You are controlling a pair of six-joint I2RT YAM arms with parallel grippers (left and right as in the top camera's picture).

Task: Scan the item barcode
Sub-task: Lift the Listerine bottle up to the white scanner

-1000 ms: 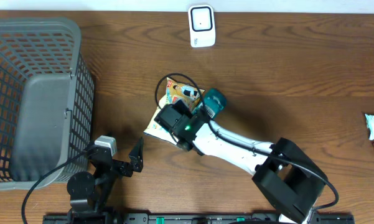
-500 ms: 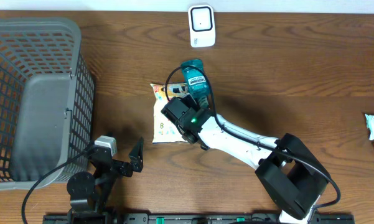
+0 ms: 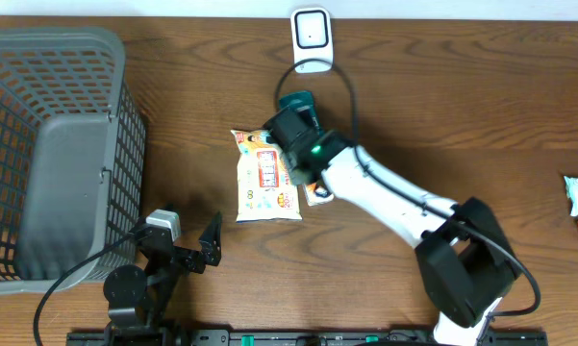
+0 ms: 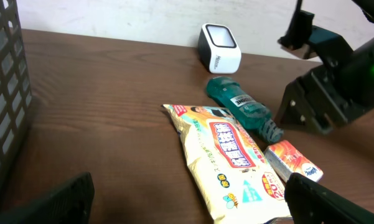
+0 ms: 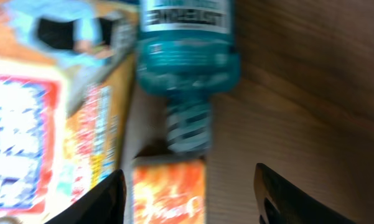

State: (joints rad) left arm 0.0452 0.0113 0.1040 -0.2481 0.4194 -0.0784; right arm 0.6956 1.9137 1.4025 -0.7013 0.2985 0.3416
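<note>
1. From above, the scanner stands at the far edge of the table. The teal bottle lies just in front of it, partly covered by the right arm. The right gripper hangs over the bottle's neck; from here I cannot tell how its jaws stand. A snack bag lies flat on its left, with a small orange packet at the bag's right edge. The basket stands far left. Beside it, the left gripper is spread wide and empty.
2. From the left wrist, the bottle lies on its side on the wood, between scanner and packet, just beside the bag. The right gripper hangs to its right, not touching it.
3. The right wrist view is blurred. The two fingers stand apart, released, holding nothing. The bottle's neck points at the orange packet.
</note>
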